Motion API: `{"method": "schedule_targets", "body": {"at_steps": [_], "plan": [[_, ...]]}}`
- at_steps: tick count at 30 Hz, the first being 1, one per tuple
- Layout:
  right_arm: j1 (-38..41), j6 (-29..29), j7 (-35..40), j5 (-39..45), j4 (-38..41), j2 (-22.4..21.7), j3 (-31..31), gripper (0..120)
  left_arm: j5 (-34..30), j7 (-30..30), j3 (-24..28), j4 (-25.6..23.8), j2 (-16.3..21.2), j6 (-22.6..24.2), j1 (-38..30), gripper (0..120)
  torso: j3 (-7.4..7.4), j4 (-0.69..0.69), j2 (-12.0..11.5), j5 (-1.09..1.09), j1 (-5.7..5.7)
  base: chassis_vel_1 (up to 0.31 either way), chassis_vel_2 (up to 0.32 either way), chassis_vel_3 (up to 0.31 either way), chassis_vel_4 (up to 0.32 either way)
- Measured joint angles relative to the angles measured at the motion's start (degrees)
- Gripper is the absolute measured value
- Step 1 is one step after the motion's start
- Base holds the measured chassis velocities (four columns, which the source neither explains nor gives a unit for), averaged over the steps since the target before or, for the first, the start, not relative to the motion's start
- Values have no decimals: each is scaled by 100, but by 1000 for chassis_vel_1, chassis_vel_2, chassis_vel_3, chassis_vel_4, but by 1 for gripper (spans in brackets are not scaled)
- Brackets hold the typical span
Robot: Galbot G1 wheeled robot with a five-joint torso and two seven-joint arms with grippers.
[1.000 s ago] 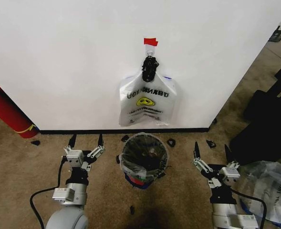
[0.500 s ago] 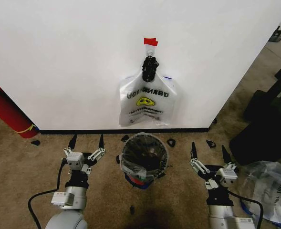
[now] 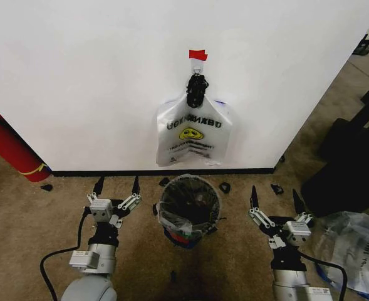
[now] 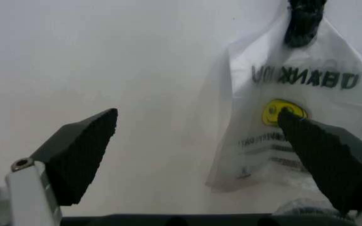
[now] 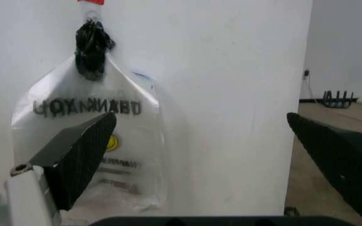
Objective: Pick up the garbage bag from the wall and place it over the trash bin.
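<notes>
The garbage bag (image 3: 193, 135) hangs on the white wall from a hook under a strip of red tape, its black-wrapped handles bunched at the top; it is white with a yellow smiley face and mirrored black lettering (image 4: 294, 117) (image 5: 93, 127). Directly below it on the carpet stands the trash bin (image 3: 189, 207), round and dark. My left gripper (image 3: 117, 184) is open, low, left of the bin. To the bin's right my right gripper (image 3: 274, 195) is open. Both point toward the wall and hold nothing.
A red fire-extinguisher cylinder (image 3: 9, 149) leans at the far left by the wall. A clear plastic sack (image 3: 353, 248) lies on the floor at the right beside black equipment (image 3: 353, 163). Small black scraps (image 3: 224, 187) dot the carpet near the baseboard.
Both grippers have crept a little inward toward the bin. The bag and bin have not moved.
</notes>
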Motion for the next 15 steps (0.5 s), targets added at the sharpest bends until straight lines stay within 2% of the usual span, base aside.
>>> {"method": "schedule_targets", "body": {"at_steps": [15], "plan": [[193,-22,-47,-39,-304,9,3,100,-37,-51,66,302,61,16,-244,100,0,0,0,0,0,0,0,0,0]]}}
